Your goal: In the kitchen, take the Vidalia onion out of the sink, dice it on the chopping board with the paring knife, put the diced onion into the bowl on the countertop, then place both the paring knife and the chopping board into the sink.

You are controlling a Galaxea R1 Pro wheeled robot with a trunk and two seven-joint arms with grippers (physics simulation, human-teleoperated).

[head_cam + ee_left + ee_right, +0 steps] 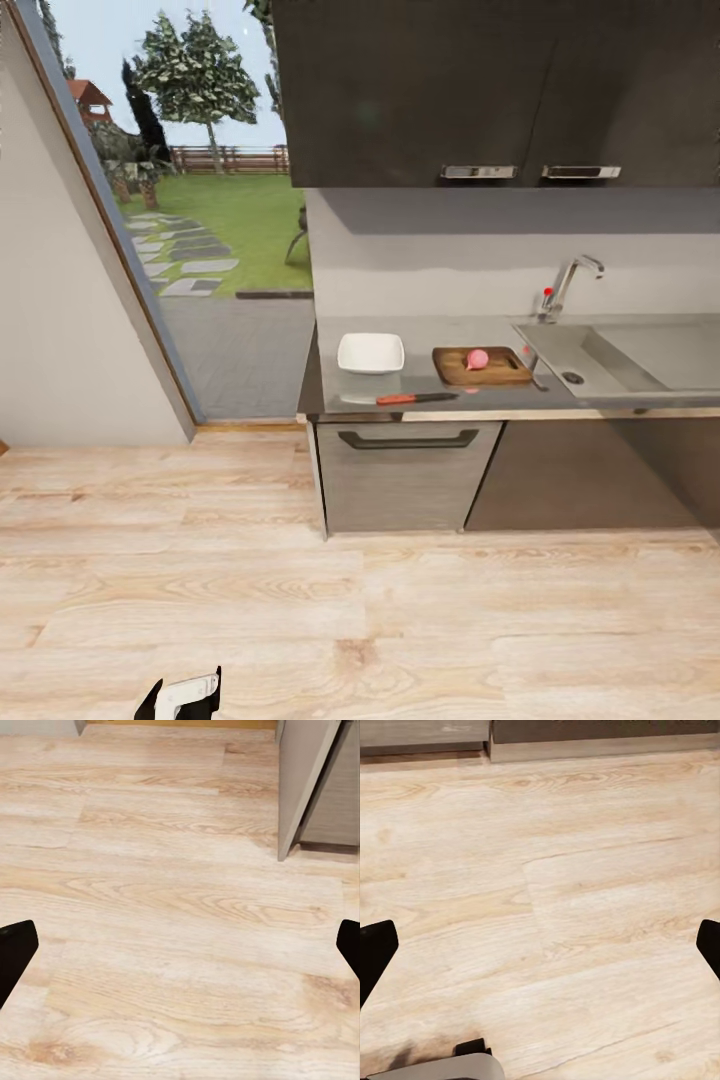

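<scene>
In the head view the pinkish Vidalia onion (477, 359) rests on the brown chopping board (482, 365), which lies on the grey countertop (440, 335) just left of the sink (640, 360). The white square bowl (371, 352) stands left of the board. The paring knife (416, 398), red handle to the left, lies near the counter's front edge. My left gripper (180, 952) is open over bare wooden floor, its dark fingertips (15, 952) far apart. My right gripper (540, 952) is open too, above the floor. Both are far from the counter.
A chrome tap (570, 280) with a red knob rises behind the sink. Dark wall cabinets (500, 90) hang above, and a drawer with a black handle (408, 440) sits below. A big window (200, 200) opens onto a garden at left. Wide wooden floor (300, 600) lies between me and the counter.
</scene>
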